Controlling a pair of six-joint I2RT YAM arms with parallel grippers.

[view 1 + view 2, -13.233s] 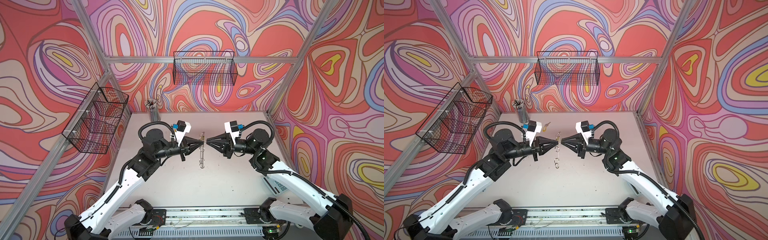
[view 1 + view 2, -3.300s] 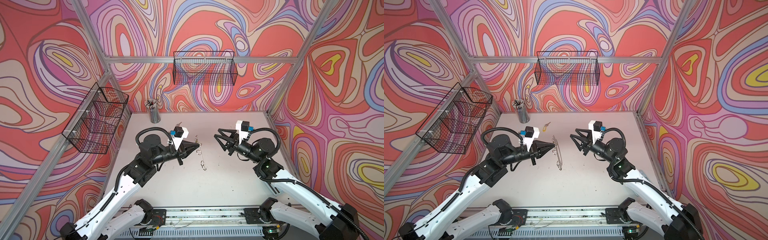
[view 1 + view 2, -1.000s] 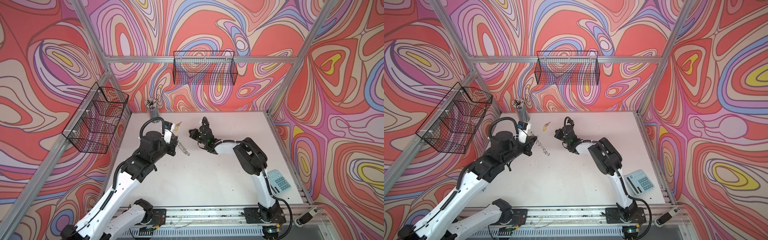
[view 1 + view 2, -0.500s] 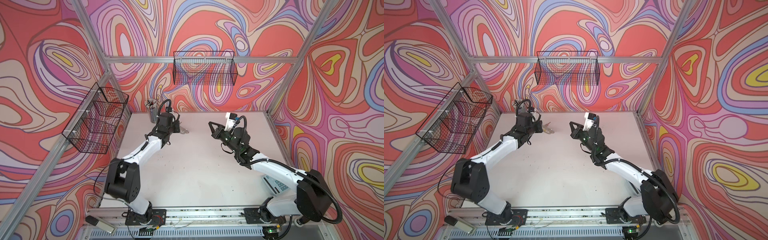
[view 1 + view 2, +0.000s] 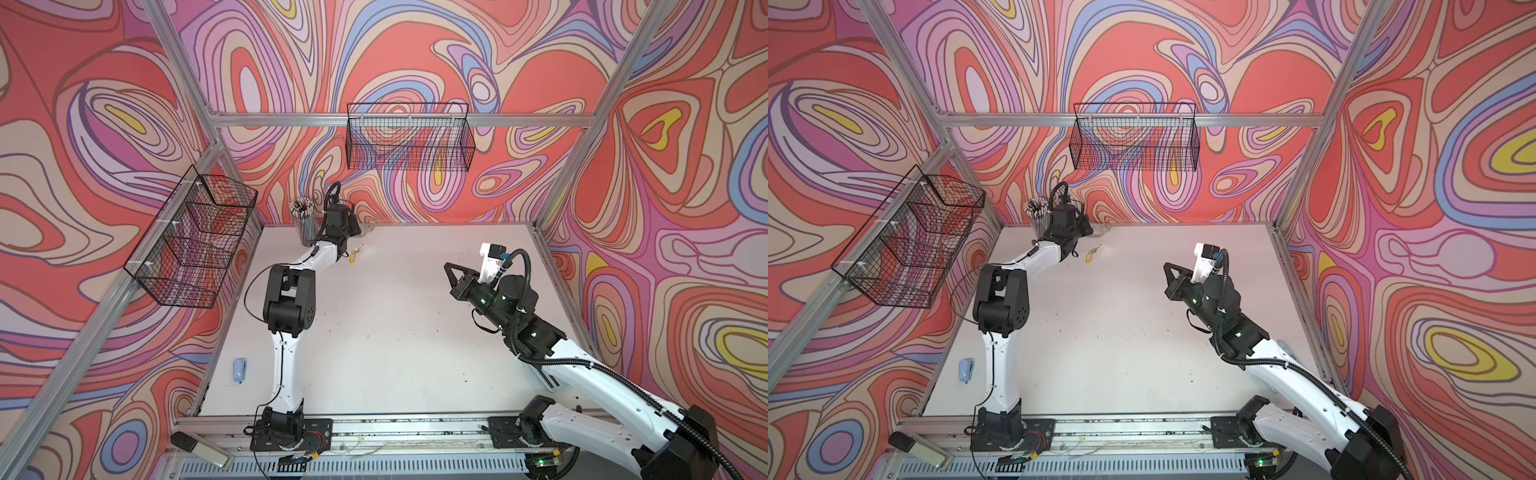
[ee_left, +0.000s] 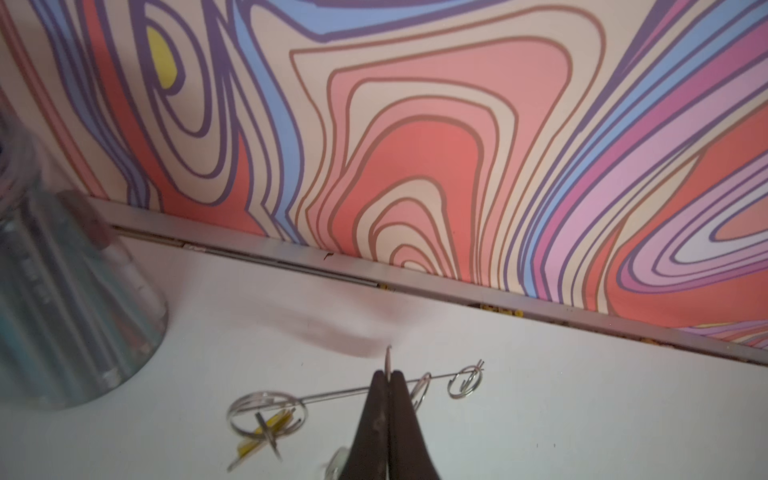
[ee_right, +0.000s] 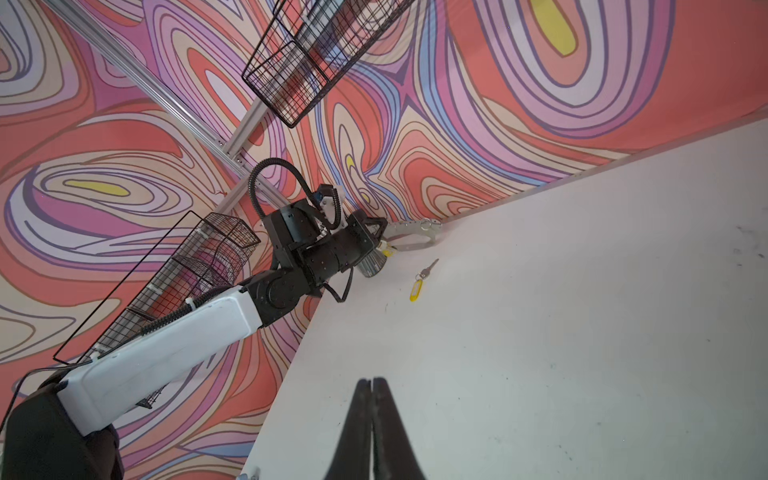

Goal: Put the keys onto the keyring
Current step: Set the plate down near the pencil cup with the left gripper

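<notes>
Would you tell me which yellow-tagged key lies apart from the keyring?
The key lying alone on the table; the other key's yellow tag sits right at the keyring in the left pincer.

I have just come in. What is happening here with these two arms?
The left pincer is shut on the keyring, far out by the back wall. One key with a yellow tag lies loose on the table nearby. The right pincer is shut, empty, and hangs over the table's right side.
</notes>
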